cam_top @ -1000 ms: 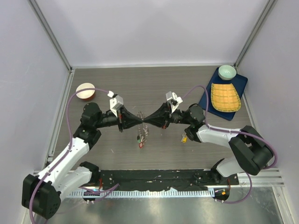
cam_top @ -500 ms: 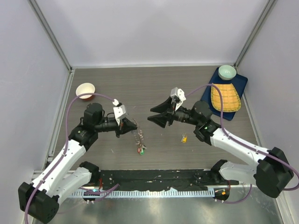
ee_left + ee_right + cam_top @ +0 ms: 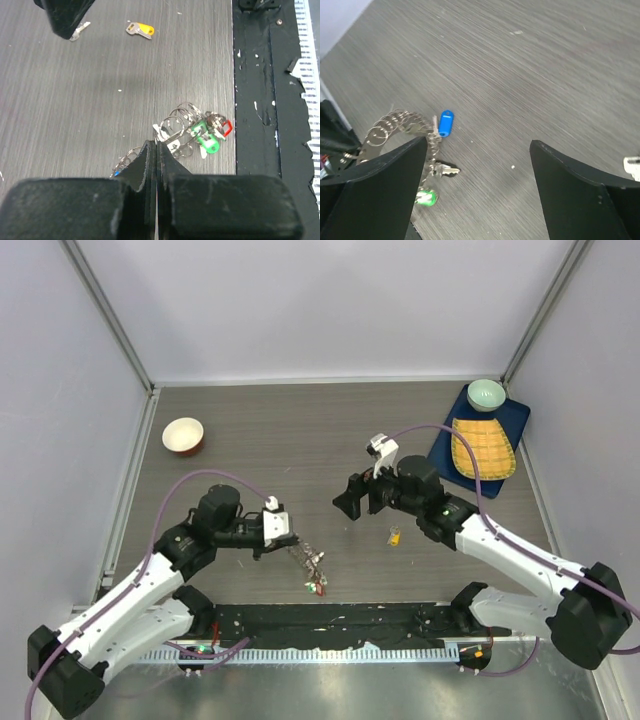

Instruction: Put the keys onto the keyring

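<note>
Open tabletop (image 3: 300, 430) behind keyring (image 3: 308, 562), black rail (image 3: 330, 620) just beside, tray (image 3: 517, 412) far right

Silver keys (image 3: 175, 120), green tag (image 3: 206, 141), blue tag (image 3: 446, 123), yellow slatted mat (image 3: 482, 447)

I'm looking at the large thin grey metal keyring (image 3: 306, 562), which is hanging in loops with most keys already on it.
Its near end is sitting pinched in the closed left gripper (image 3: 154, 147), and its small silver keys (image 3: 172, 131) are bunching together. Green (image 3: 206, 141) and red (image 3: 225, 128) plastic tags are hanging at the far end, with a blue tag (image 3: 446, 123) beside the pinched end. I'm seeing a yellow-tagged key (image 3: 140, 30) lying loose, well apart, and a bare silver key (image 3: 80, 31) lying near it.
</note>
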{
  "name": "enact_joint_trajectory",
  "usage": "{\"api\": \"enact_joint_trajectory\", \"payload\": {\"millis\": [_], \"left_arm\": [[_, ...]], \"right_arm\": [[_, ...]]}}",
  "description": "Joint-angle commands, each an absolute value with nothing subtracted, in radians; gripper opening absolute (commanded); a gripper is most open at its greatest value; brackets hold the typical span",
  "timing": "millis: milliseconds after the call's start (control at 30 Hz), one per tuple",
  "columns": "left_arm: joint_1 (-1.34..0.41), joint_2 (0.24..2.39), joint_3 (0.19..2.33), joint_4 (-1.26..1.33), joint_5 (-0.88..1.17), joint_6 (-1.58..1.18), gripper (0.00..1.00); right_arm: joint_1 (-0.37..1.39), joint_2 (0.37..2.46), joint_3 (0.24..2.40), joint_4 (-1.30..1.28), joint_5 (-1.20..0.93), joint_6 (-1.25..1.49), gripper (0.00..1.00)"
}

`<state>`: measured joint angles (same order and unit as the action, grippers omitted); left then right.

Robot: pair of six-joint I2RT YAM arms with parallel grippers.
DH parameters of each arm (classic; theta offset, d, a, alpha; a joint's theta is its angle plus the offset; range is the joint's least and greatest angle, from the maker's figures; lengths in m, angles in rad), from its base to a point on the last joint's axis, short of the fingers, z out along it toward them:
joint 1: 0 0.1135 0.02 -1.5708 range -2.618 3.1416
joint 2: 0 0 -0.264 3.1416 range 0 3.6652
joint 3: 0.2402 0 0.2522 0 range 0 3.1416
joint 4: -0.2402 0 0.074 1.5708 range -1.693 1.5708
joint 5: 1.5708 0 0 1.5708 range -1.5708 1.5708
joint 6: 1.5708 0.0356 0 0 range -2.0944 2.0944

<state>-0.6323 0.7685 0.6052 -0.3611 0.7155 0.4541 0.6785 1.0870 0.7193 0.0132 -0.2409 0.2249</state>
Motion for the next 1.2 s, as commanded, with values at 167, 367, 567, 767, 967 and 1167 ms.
{"api": "enact_joint_trajectory", "payload": {"millis": [167,367,567,767,967,1167], "left_arm": [[-0.722,0.805,0.594,-0.288,0.630,0.522,0.00],[-0.764,0.880,0.612,-0.279,0.627,0.526,0.00],[-0.805,0.936,0.621,-0.273,0.611,0.529,0.00],[-0.819,0.950,0.624,-0.275,0.595,0.529,0.00],[-0.819,0.917,0.607,-0.268,0.549,0.548,0.00],[-0.819,0.916,0.609,-0.264,0.532,0.538,0.00]], "right_arm": [[0.643,1.173,0.770,-0.163,0.080,0.252,0.93],[0.575,1.253,0.808,-0.199,0.127,0.239,0.90],[0.532,1.324,0.834,-0.195,0.126,0.222,0.86],[0.515,1.390,0.848,-0.167,0.120,0.212,0.79],[0.512,1.423,0.845,-0.132,0.120,0.198,0.68],[0.488,1.480,0.864,-0.107,0.120,0.193,0.51]]}}
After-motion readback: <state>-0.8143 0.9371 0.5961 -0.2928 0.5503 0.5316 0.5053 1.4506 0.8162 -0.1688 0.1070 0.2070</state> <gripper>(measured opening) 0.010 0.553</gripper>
